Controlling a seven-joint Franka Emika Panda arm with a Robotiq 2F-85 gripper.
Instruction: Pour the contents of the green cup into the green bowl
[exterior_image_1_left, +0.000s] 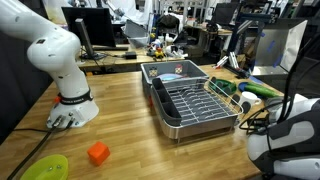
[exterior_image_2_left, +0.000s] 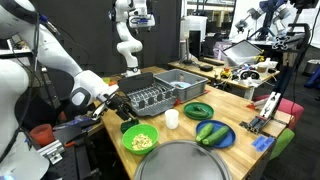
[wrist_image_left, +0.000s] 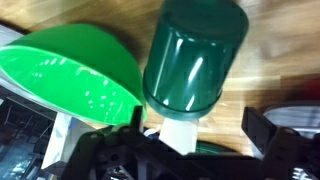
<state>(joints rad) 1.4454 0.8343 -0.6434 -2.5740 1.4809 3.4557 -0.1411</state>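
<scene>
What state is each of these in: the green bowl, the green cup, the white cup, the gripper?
green bowl: upright, holding yellowish pieces.
green cup: beside the green bowl, contents hidden.
white cup: upright.
gripper: fingers apart either side of the green cup; not gripping it.

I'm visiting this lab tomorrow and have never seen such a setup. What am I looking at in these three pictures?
They show two white robot arms at a wooden table. Two pictures come from cameras standing off to the side. The third looks out from one arm's wrist, past its tool. On the table are a metal dish rack, an orange block, a white cup and a lime green bowl with something yellowish inside. The wrist view shows a dark green cup beside the bowl, in front of the tool. The tool is not gripping it.
</scene>
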